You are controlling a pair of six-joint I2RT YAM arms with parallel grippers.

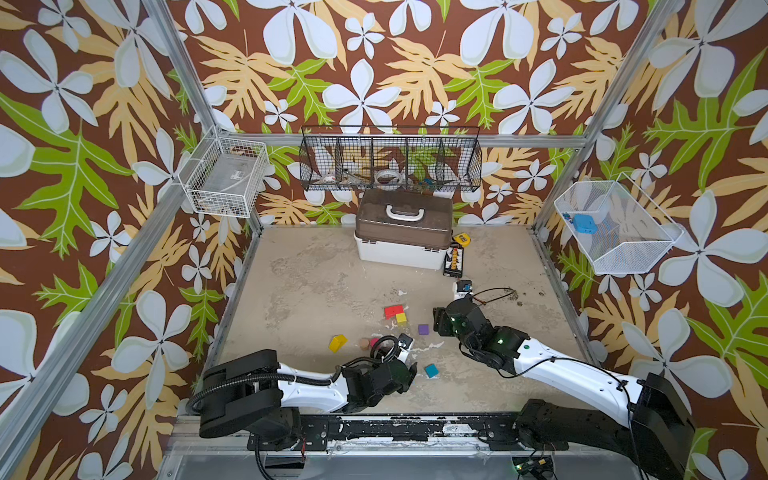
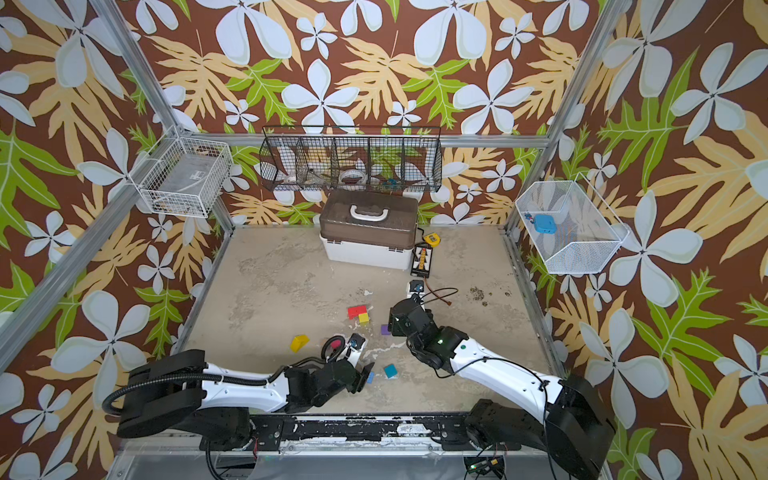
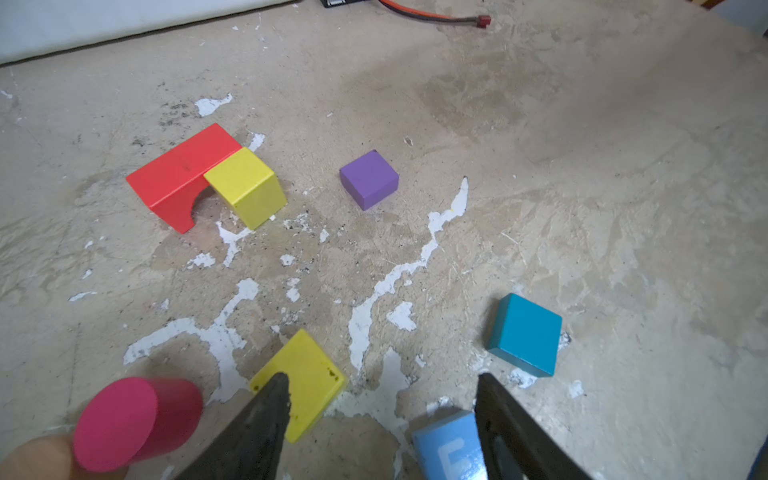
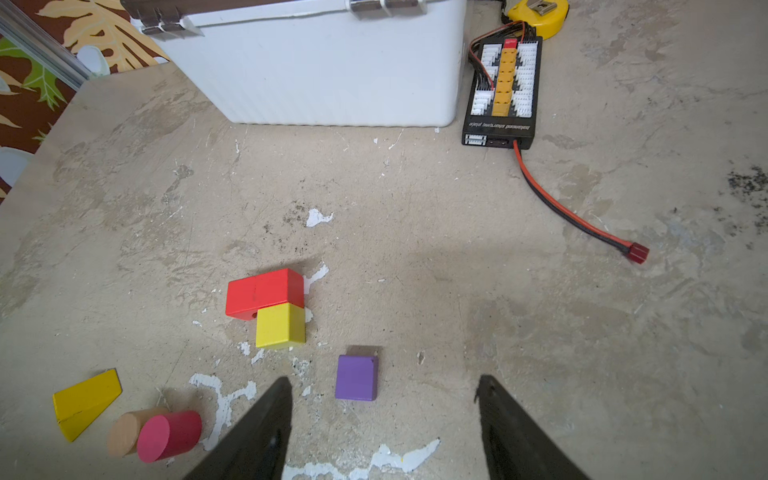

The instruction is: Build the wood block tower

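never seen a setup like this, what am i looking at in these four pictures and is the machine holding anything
Two robot arms sit at one edge of a table. Two pictures look down from two overhead cameras; the other two come from a camera on each arm's wrist. Loose on the table lie a red arch with a yellow cube against it, a purple cube, a teal cube and a pink cylinder, all wooden. A white box stands at the back. The left gripper and right gripper are both open, holding nothing. No tower is built yet.
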